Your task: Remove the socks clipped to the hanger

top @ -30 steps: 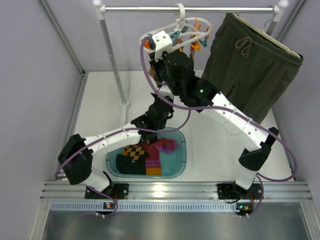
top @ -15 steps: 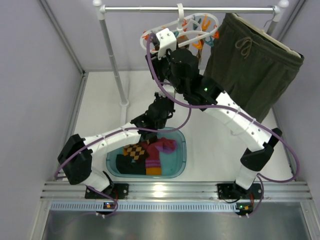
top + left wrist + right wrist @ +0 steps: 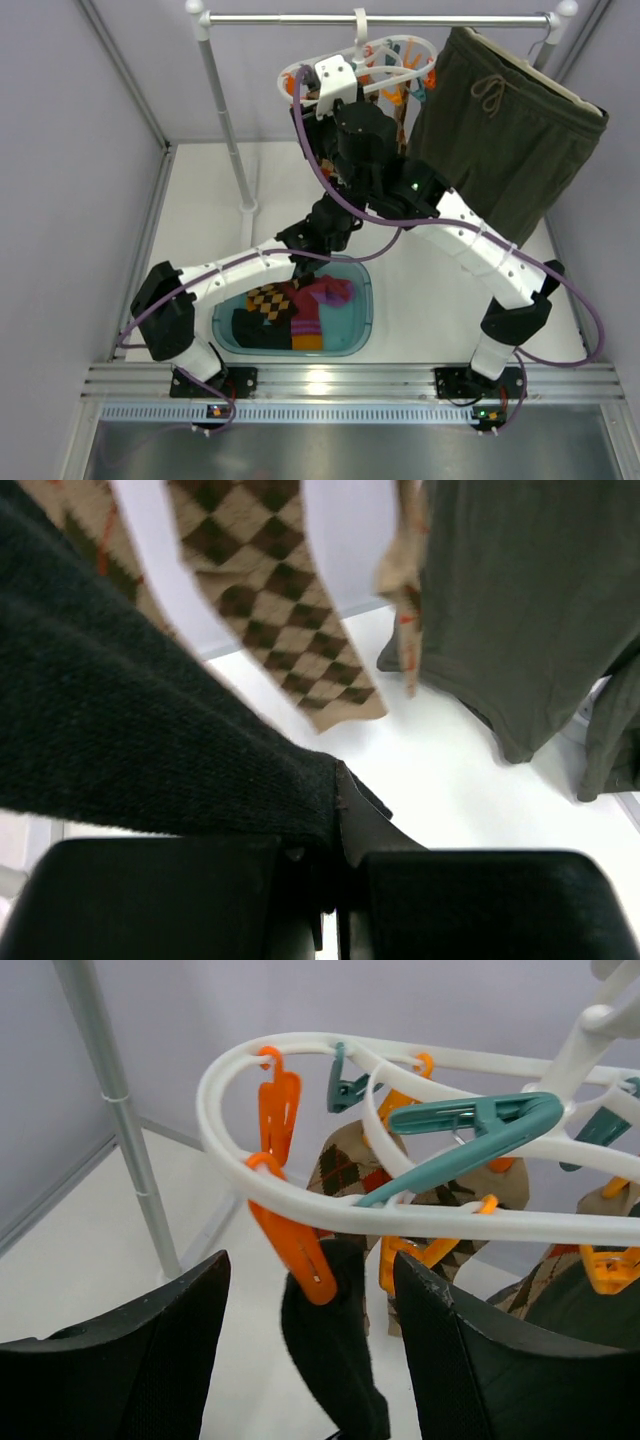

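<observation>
White hanger (image 3: 500, 1225), orange peg (image 3: 295, 1242) clipping black sock (image 3: 332, 1360), end effector (image 3: 310, 1265) fingers apart

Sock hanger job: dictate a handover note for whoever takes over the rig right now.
Left hand: shut on the black sock.
Right hand: open, fingers either side of the orange peg that grips that sock's top on the hanger.
Done: loose socks lie in the teal bin.
Left: free the black sock, then the argyle socks hanging from other pegs.
</observation>
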